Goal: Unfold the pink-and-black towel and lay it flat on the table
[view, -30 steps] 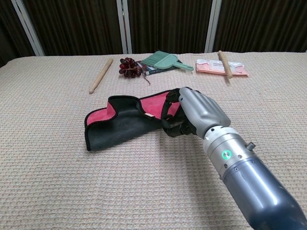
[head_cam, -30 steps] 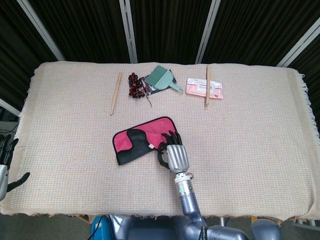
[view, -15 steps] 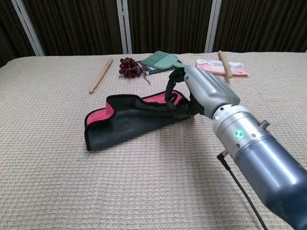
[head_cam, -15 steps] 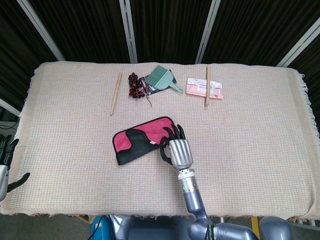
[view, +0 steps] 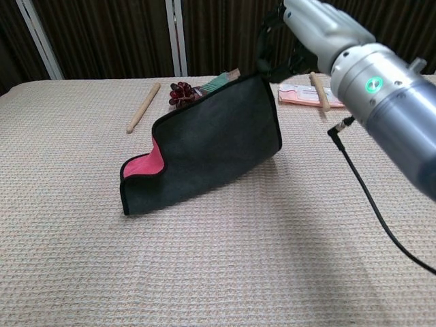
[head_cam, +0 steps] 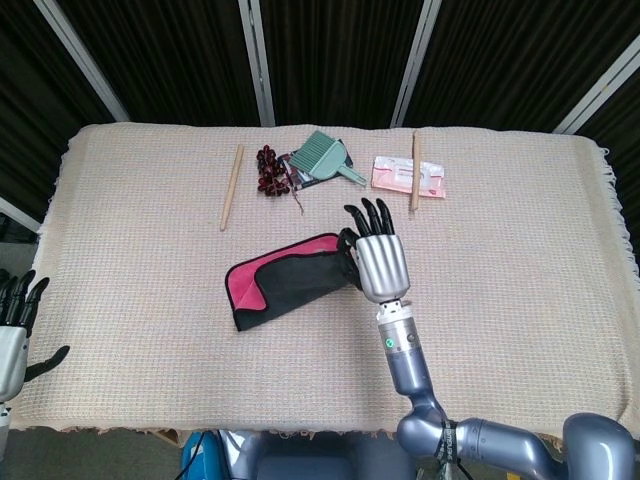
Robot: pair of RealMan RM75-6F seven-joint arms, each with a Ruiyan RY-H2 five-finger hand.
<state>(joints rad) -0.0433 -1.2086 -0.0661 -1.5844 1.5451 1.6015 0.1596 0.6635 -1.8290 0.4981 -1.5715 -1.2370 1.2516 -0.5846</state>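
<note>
The pink-and-black towel [head_cam: 285, 280] [view: 211, 146] lies folded in the middle of the table, its right end raised well off the cloth. My right hand [head_cam: 378, 255] [view: 310, 30] pinches the towel's upper right corner and holds that layer up, so its black side faces the chest view and a strip of pink lining [view: 146, 163] shows at the left. The towel's left end still rests on the table. My left hand [head_cam: 15, 330] hangs off the table's left front edge, fingers apart, holding nothing.
Along the far side lie a wooden stick [head_cam: 231, 187], a dark bead bunch [head_cam: 268, 170], a green brush with dustpan [head_cam: 325, 158], and a pink packet [head_cam: 408, 177] with a second stick [head_cam: 414, 170] across it. A beige woven cloth [head_cam: 520, 260] covers the table.
My right hand has risen and moved away from me with the towel's right corner, peeling the top layer up. The towel's left end stayed down. The left hand barely moved.
</note>
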